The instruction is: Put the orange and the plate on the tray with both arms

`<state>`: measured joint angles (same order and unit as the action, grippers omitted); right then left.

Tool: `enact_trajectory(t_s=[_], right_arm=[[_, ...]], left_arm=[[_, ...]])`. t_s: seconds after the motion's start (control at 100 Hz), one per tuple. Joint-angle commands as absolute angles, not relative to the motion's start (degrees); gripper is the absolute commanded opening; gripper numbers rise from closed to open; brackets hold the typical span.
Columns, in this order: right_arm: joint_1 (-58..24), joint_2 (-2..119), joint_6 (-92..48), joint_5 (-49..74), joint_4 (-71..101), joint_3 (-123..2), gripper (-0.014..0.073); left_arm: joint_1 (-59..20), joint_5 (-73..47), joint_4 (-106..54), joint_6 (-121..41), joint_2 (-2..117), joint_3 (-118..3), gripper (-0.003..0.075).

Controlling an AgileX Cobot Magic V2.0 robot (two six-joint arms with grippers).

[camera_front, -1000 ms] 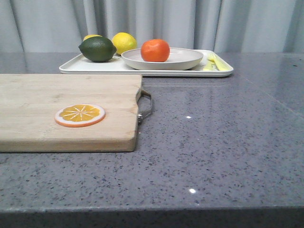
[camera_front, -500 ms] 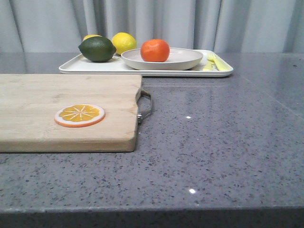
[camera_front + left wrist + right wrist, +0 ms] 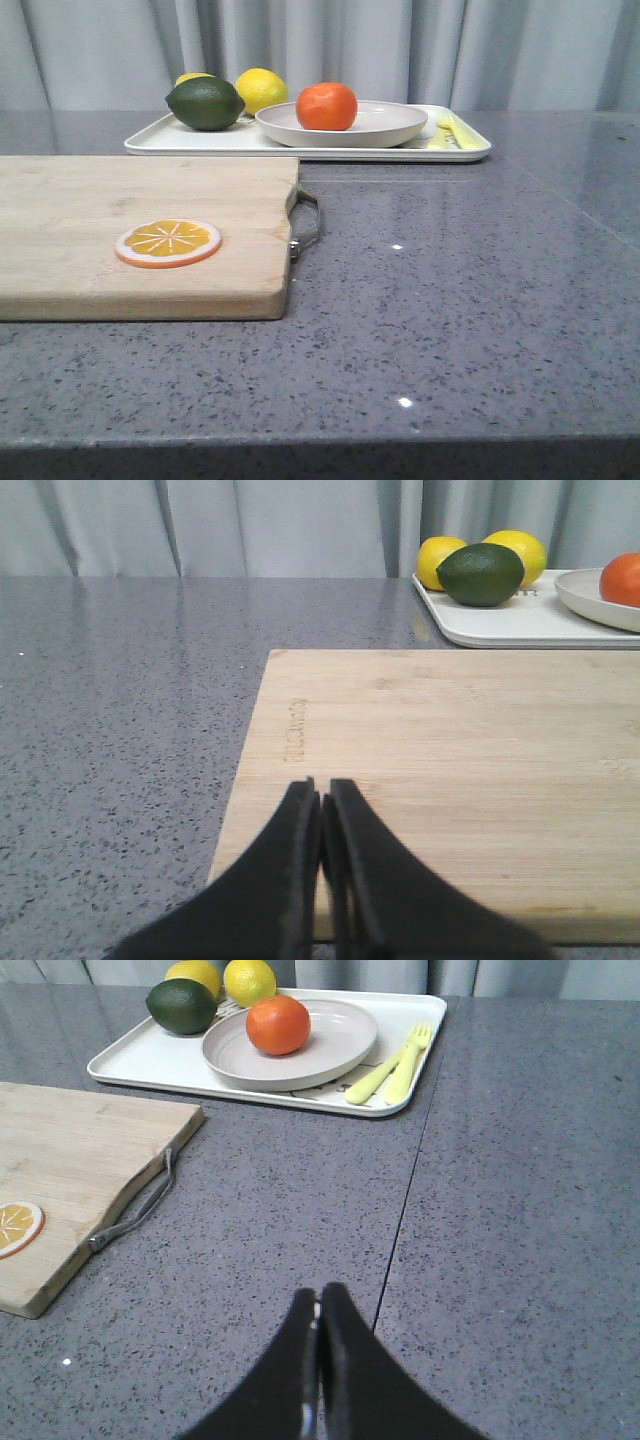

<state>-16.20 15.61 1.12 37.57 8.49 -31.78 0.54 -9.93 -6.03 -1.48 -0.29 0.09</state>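
Observation:
The orange (image 3: 326,106) sits in the beige plate (image 3: 385,130), and the plate rests on the white tray (image 3: 160,143) at the back of the table. They also show in the right wrist view: orange (image 3: 278,1025), plate (image 3: 340,1045), tray (image 3: 130,1060). In the left wrist view the orange (image 3: 622,578) and plate (image 3: 590,598) are at the frame edge, on the tray (image 3: 500,625). My left gripper (image 3: 322,792) is shut and empty over the wooden cutting board. My right gripper (image 3: 319,1295) is shut and empty over bare grey table, well short of the tray. Neither gripper shows in the front view.
A wooden cutting board (image 3: 100,250) with a metal handle (image 3: 306,222) lies front left, with an orange slice disc (image 3: 168,242) on it. A dark green lime (image 3: 205,103) and lemons (image 3: 262,90) are on the tray's left, yellow cutlery (image 3: 392,1072) on its right. Grey curtain behind.

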Motion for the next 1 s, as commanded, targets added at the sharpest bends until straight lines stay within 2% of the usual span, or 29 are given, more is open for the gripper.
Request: enact_trajectory(t_s=[0.0,0.73,0.99], right_arm=[[-16.1,16.0,0.5,33.1,8.1,-33.3,-0.0066],[-16.1,16.0,0.5,33.0,8.1,-33.3,-0.0066],[-15.6,16.0,0.5,28.3,4.7,-31.8,-0.0066]], left_arm=[[0.6,-5.9,-6.5,-0.9,-2.2,0.5,-0.002],[0.6,-5.9,-6.5,-0.9,-2.2,0.5,-0.002],[0.6,-5.9,-6.5,-0.9,-2.2,0.5,-0.002]])
